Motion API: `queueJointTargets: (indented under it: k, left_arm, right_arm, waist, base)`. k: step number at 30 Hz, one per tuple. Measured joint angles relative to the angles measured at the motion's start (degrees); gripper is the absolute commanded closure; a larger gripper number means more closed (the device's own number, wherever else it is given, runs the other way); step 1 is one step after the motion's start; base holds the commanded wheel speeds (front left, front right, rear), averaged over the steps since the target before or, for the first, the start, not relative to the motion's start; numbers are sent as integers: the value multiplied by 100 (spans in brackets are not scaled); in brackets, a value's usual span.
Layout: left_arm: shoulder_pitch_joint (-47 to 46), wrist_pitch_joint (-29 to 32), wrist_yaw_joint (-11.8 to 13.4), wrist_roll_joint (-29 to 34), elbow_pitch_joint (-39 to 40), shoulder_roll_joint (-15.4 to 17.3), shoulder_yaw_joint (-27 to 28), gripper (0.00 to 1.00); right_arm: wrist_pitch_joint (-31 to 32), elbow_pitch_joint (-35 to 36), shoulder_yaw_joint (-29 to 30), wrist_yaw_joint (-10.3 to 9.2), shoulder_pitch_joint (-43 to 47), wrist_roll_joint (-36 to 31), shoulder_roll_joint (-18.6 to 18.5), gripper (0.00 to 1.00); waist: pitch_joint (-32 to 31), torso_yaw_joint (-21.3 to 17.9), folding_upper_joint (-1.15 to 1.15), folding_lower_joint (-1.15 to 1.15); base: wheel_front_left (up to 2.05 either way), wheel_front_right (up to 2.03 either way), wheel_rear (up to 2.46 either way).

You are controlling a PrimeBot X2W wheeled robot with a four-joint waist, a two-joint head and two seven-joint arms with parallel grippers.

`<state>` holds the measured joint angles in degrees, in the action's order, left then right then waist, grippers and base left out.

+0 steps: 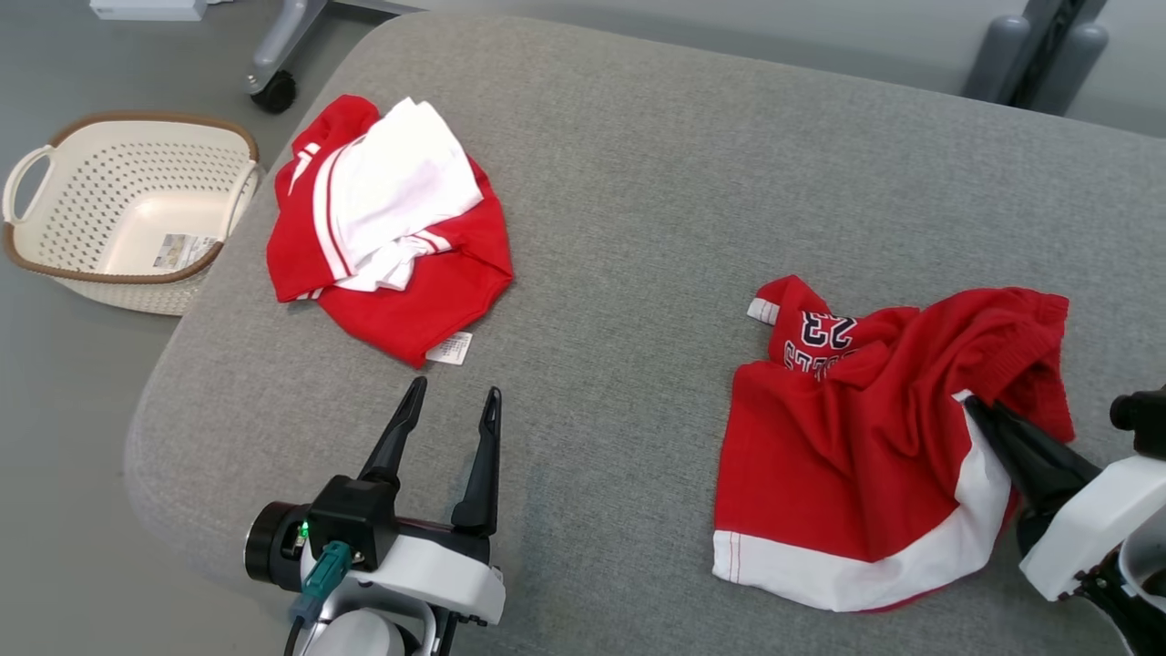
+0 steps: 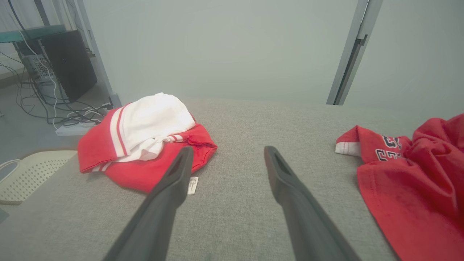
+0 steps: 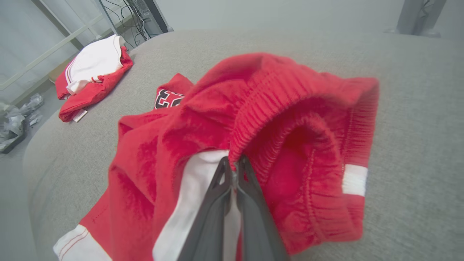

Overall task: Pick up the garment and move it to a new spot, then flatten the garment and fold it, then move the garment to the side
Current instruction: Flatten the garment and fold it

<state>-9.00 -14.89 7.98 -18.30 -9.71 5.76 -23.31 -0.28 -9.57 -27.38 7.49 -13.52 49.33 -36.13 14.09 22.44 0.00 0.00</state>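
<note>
A cream basket (image 1: 150,118) sits beside the grey cushion's (image 1: 638,182) left edge, with a bundled red-and-white garment (image 1: 437,292) nearby. The left hand (image 1: 454,390) hovers released, fingers spread. At right the red shorts (image 1: 847,456) lie crumpled, and the right hand (image 1: 973,403) is clenched on their waistband. The pickup looks barely begun, with moving, flattening and folding still to do.

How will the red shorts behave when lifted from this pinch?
Likely floppy: the red shorts lie crumpled in soft folds, so they should hang limp from the right gripper. Probably light: plain cloth. The fingers pinch near the ribbed waistband, so slipping seems unlikely.
</note>
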Motion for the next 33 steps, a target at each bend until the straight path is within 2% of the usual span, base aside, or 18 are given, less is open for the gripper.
queueJointTargets:
  k: [8,16,25,30,31,32,33]
  left_arm:
    - [5,0,-90,125,1,-53,133,0]
    - [8,0,-146,205,-9,-45,266,0]
    - [2,-1,-194,266,-13,33,314,0]
    - [-90,-1,-222,268,-38,63,311,0]
    - [-90,-1,-222,268,-38,63,311,0]
    - [-99,0,-241,268,-74,60,296,0]
    - [-99,0,-241,268,-74,60,296,0]
  right_arm:
    - [506,1017,287,-1,410,789,-711,100]
    - [1173,1903,721,-1,1386,1481,-1129,100]
    - [1878,1894,1243,-1,2260,1649,-1223,100]
    - [2013,1718,1202,-1,2093,1404,-875,100]
    - [2013,1718,1202,-1,2093,1404,-875,87]
    - [2009,1558,1136,-1,1955,1344,-652,58]
    - [2009,1558,1136,-1,1955,1344,-652,0]
  waist:
    - [-40,-397,0,0]
    - [-70,-902,0,0]
    - [-22,-1372,0,0]
    - [69,-1507,0,0]
    - [69,-1507,0,0]
    - [92,-1538,0,0]
    - [92,-1538,0,0]
  base:
    - [0,0,0]
    - [0,0,0]
    - [0,0,0]
    - [0,0,0]
    - [0,0,0]
    - [0,0,0]
    - [0,0,0]
